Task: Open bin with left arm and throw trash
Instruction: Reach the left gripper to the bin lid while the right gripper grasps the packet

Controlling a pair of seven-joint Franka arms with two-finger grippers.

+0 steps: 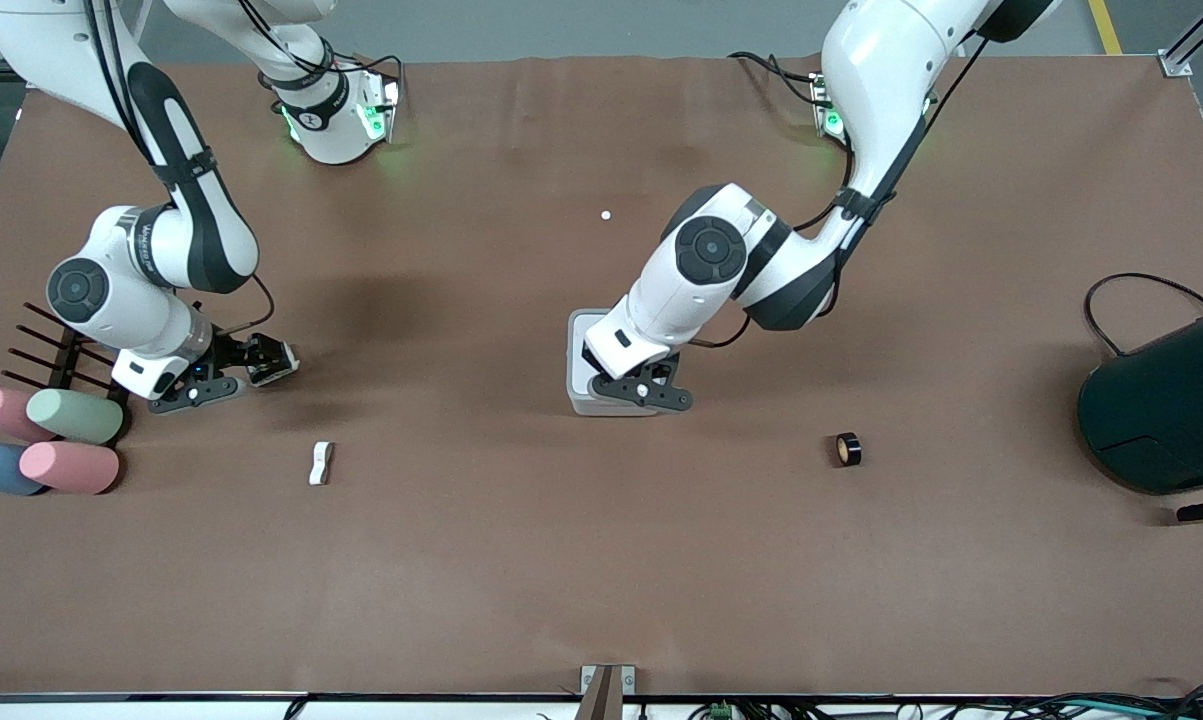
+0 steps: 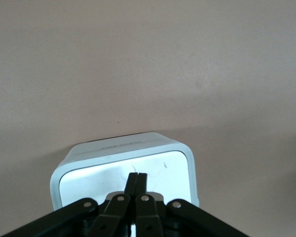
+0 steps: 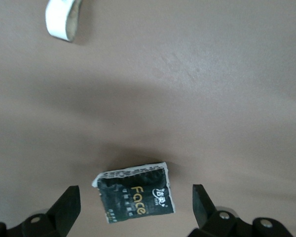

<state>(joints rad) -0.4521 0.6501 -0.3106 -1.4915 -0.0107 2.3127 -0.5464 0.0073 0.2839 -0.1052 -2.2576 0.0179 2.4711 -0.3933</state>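
The left gripper [image 2: 136,178], fingers pressed together, is above the bin [image 1: 583,330] at the table's middle. Toward the right arm's end from the bin, the right gripper [image 3: 135,205] is hovering spread wide over the black packet [image 3: 134,198], holding nothing.

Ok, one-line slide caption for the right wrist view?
Right gripper open above the black printed packet on the table, white strip nearby.
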